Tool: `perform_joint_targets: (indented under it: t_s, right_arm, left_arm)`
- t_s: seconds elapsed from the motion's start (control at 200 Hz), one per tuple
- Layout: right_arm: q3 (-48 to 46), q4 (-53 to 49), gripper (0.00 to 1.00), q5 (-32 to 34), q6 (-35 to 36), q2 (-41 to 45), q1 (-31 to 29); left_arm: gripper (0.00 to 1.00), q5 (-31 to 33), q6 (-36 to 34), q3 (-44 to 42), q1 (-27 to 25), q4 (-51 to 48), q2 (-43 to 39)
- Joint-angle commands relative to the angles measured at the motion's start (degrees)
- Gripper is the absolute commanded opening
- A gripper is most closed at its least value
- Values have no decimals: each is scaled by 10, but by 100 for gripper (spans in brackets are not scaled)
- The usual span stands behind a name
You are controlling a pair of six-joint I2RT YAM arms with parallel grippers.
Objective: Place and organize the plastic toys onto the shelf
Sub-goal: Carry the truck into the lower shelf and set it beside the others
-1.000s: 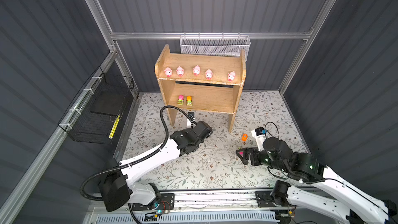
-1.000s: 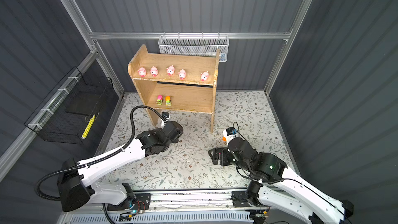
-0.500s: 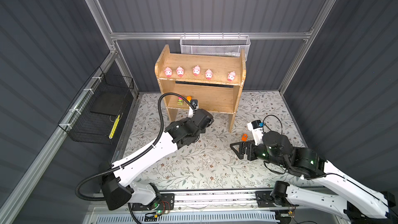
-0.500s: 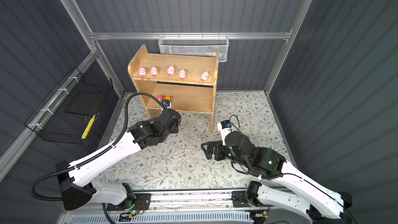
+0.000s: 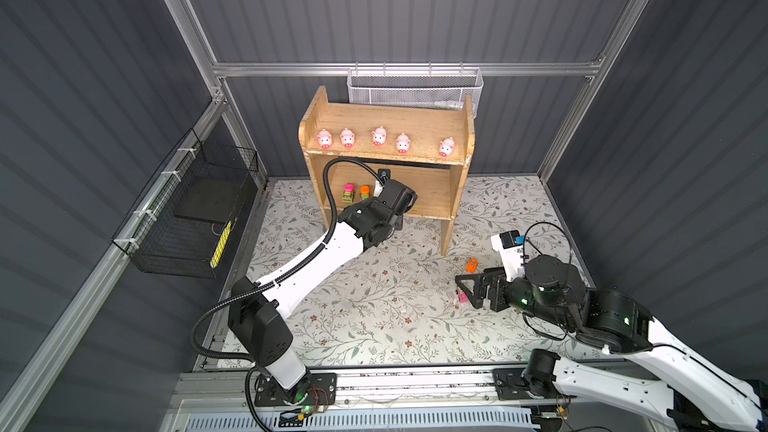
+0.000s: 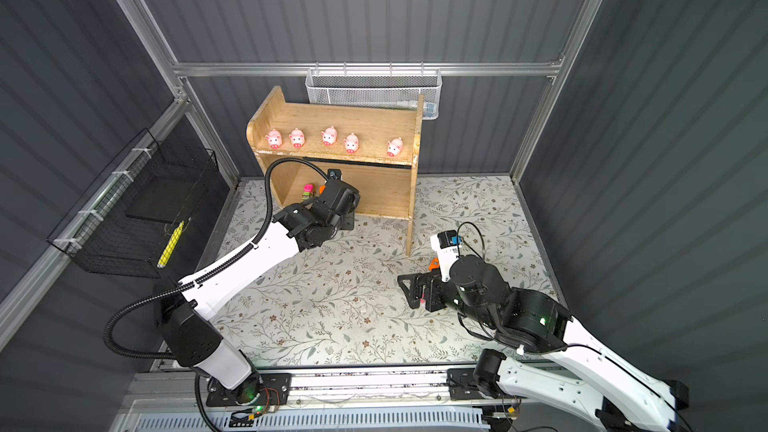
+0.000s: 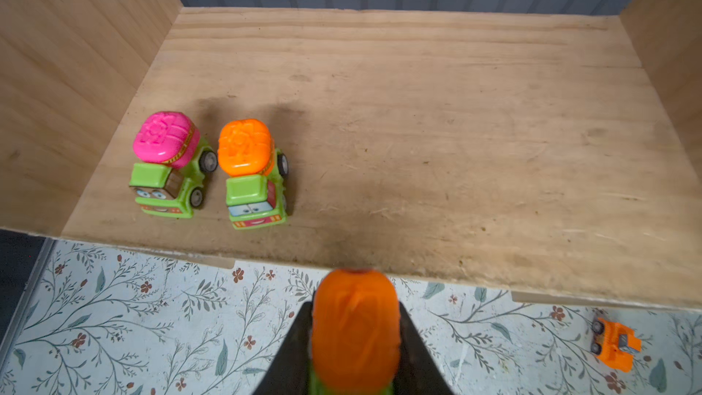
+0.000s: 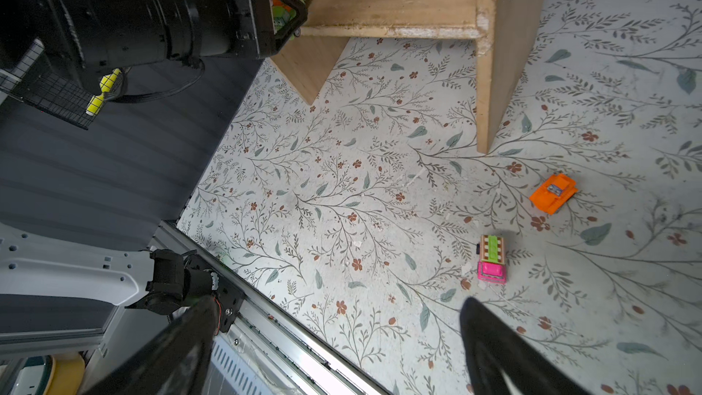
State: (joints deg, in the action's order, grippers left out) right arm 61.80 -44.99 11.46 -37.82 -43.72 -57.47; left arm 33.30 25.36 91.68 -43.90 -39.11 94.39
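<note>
The orange-topped truck (image 7: 355,336) sits clenched in the left gripper (image 7: 354,307), at the front lip of the shelf's (image 5: 432,201) lower tier. A second ago that arm was back over the mat (image 5: 374,305), so I judge this the set-down approach. The parked trucks (image 7: 250,172) stand at its 9 o'clock in a top view, and five pigs (image 5: 379,136) line the upper tier. Toward the shelf's 5 o'clock, an orange vehicle (image 5: 471,264) and a pink vehicle (image 8: 491,259) wait on the mat. The right gripper (image 8: 336,300) hovers spread wide beside the pink one. In both top views the wrist hides the held truck, and the wrist view cuts off its lower body.

Matt wooden shelf (image 5: 395,118), glossy plastic pigs (image 5: 378,136)
</note>
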Motion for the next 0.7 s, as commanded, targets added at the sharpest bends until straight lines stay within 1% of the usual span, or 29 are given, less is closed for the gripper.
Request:
perform_joint_targets:
  t_s: [0.0,0.11,0.29,0.695]
  right_arm:
    - [29,16,99,22,43,-28,-3]
    - [48,26,99,32,68,-60,-2]
    - [69,30,99,43,90,-87,1]
    - [61,28,99,20,86,-80,32]
  left_arm:
    - [26,-23,-24,23,18,20,9]
    - [26,-37,-33,29,30,35,20]
    - [27,-52,-42,59,38,39,51]
    - [29,-66,-42,73,57,53,89]
